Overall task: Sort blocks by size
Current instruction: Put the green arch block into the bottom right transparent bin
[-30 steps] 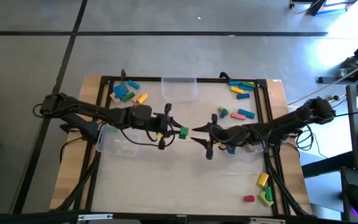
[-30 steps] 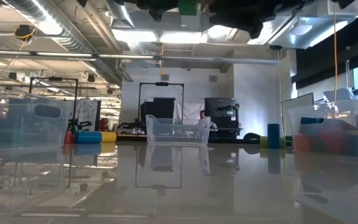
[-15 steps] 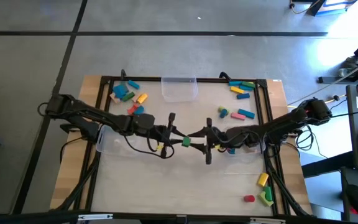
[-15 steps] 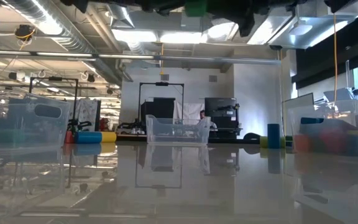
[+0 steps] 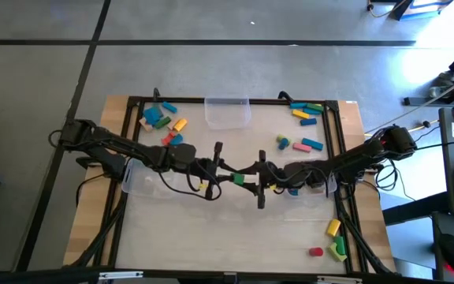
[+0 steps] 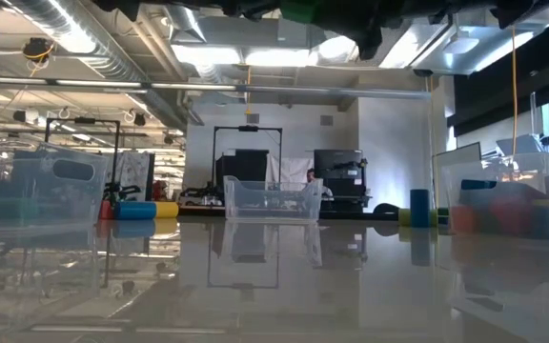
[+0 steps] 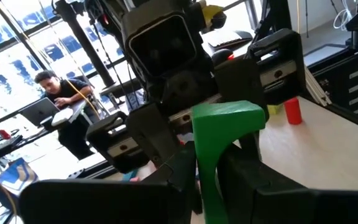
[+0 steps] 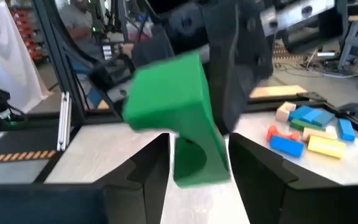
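Bright overhead light; tabletop glare, wrist blur.

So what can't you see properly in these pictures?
- Green block: high view, mostly covered by the left gripper and right gripper meeting over it; its full shape is hidden.
- Low view: both arms are cut off by the top edge, so the handover barely shows.
- Right wrist view: the green block is blurred.
- Blocks in the clear bin under the right arm: high view, the arm hides them.

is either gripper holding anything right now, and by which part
The left gripper holds a green block by one end; the other end sits between the right gripper's open fingers, not yet clamped.
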